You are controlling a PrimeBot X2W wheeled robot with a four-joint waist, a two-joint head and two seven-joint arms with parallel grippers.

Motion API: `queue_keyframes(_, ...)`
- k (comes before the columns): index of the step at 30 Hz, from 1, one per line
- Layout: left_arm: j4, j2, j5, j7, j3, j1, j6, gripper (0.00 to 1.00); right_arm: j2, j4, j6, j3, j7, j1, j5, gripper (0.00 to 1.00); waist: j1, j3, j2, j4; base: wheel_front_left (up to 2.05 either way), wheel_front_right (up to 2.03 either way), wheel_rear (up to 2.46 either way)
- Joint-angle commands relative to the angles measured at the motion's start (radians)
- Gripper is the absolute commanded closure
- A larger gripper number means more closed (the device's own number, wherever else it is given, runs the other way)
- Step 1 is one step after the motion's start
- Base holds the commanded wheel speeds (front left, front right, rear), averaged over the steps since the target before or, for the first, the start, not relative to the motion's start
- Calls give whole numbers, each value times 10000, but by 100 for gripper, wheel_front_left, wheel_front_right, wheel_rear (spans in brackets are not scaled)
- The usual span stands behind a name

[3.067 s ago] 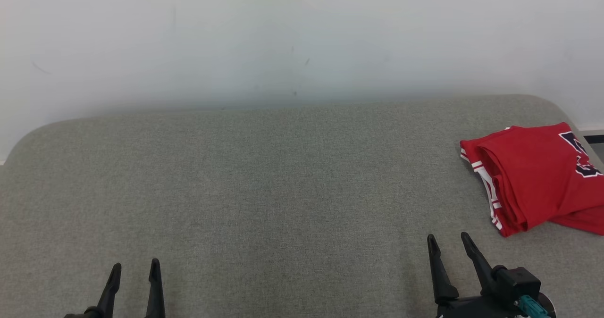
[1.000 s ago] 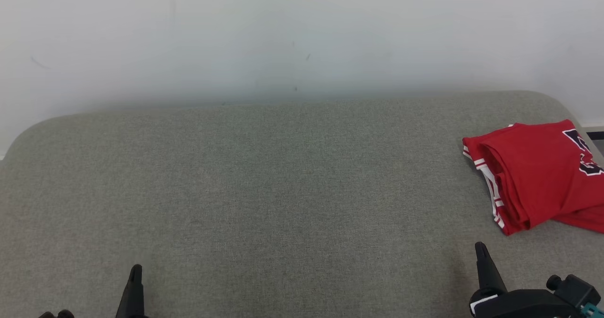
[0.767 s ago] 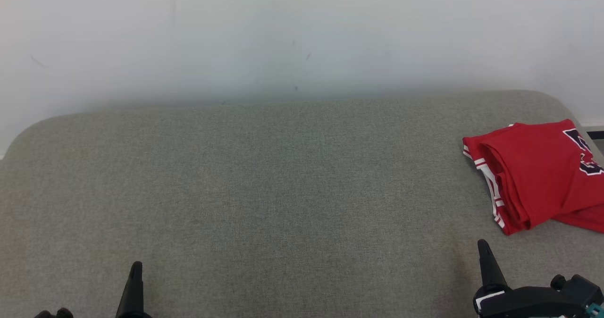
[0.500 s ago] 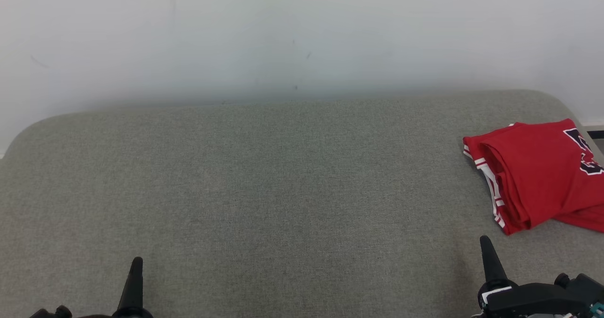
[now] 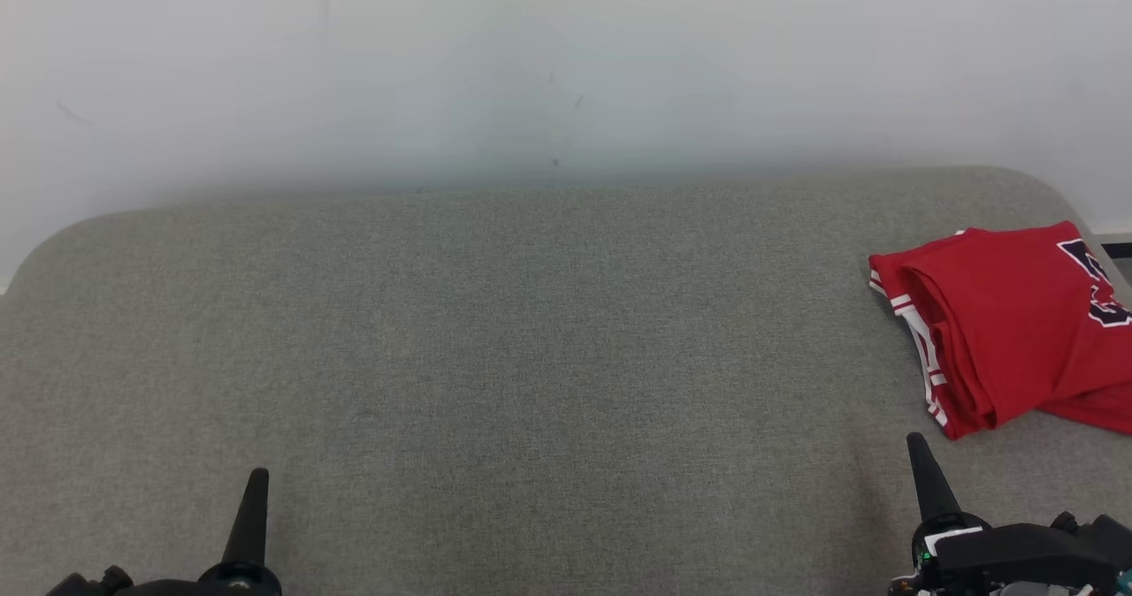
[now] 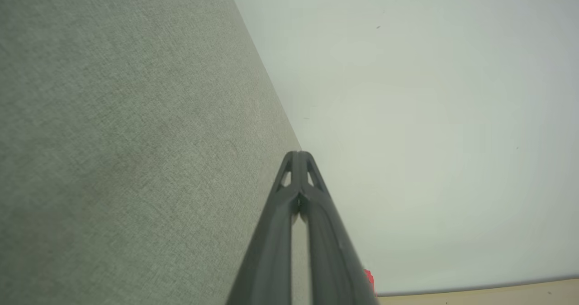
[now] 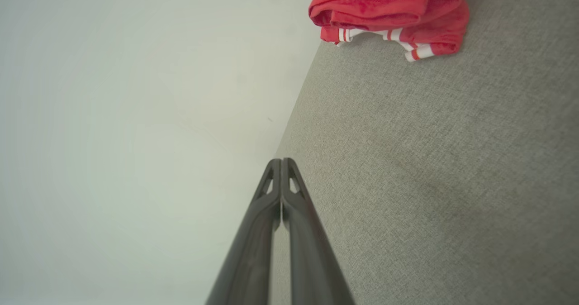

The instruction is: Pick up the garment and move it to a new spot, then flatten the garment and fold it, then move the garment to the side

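Two end effectors sit nearest, at the bottom of the head view: the left end effector at the lower left and the right end effector at the lower right, both pointing away from the robot over the desk. Each has two dark fingers pressed together into a single spike, so both are closed and neither holds anything. The left wrist view shows the left end effector with its tips meeting, and the right wrist view shows the same for the right end effector. Beyond them lies one desk, covered in grey fabric, with rounded far corners. One garment lies on it, red and folded into a flat bundle, at the right side close to the desk's right edge. It is ahead of the right end effector and apart from it. Its folded edge, which carries white-and-red striped trim, faces left toward the desk's middle. That edge runs near to far on a slant, with its near end further right than its far end. Dark lettering shows on the top layer at the far right. The picture's right edge cuts the bundle off, so its long axis cannot be told for certain. The right wrist view shows the garment from that stacked, trimmed edge, and the left wrist view catches a red sliver of the garment. Farthest off, one pale wall stands behind the desk.
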Motion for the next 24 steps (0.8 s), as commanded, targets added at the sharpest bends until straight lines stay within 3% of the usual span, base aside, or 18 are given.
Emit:
queue_keyframes(1,-59,56,-251,58,26,-196,-24,100,5,-117,-15,-59,74,-170,243,100,0,3,0,1,0,0,0)
queue_keyframes(24,-25,67,-2180,557,70,-448,-73,100,11,-356,-18,-327,565,-242,2156,100,0,60,0,12,0,0,0)
